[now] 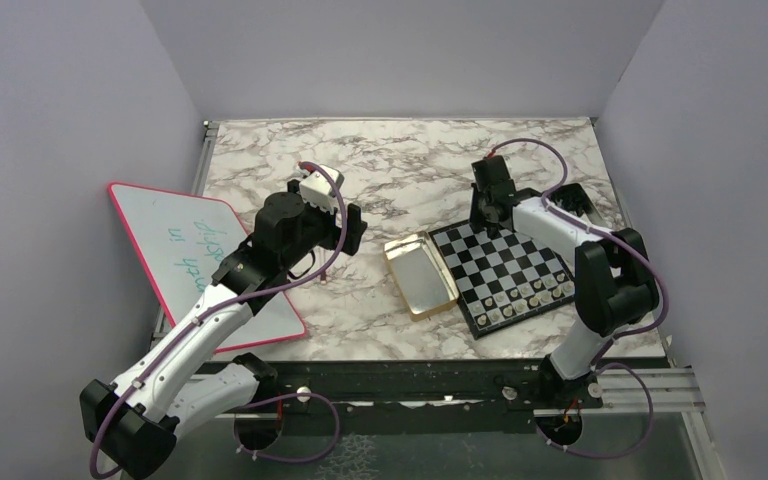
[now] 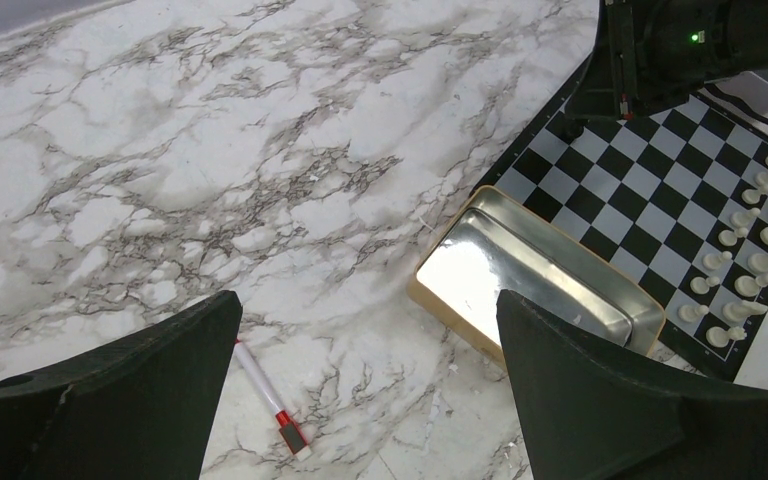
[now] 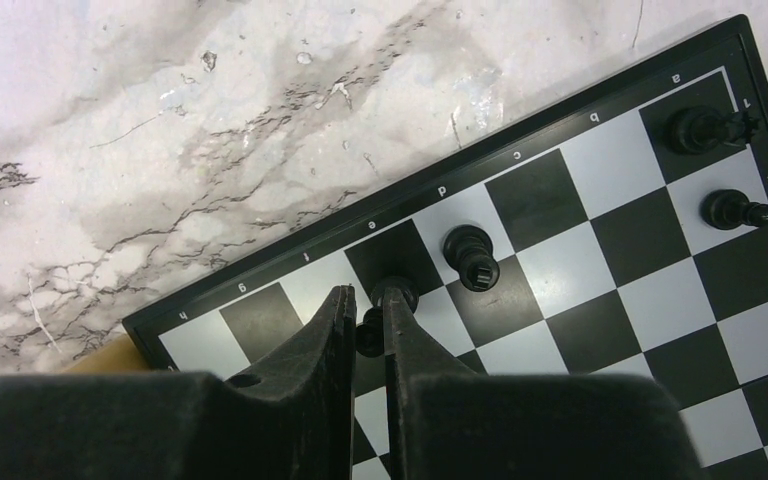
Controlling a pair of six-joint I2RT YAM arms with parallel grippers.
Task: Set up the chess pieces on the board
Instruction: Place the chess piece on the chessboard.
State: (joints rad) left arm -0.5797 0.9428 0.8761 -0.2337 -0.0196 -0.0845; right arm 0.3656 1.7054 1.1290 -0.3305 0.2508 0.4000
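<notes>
The board (image 1: 500, 262) lies right of centre. Pale chess pieces (image 1: 532, 294) fill its near rows and also show in the left wrist view (image 2: 750, 270). In the right wrist view, three other black pieces stand on the board (image 3: 620, 300): one (image 3: 470, 258) on the d file and two at the corner (image 3: 695, 128). My right gripper (image 3: 365, 300) is at the board's far edge (image 1: 487, 215), shut on a black piece (image 3: 370, 332) over the dark e square. My left gripper (image 2: 365, 300) is open and empty above the marble left of the board (image 1: 348, 232).
A gold tin (image 1: 418, 272) lies open against the board's left edge (image 2: 520, 275). A white marker with a red band (image 2: 270, 395) lies on the marble under my left gripper. A pink-rimmed whiteboard (image 1: 195, 260) overhangs the table's left side.
</notes>
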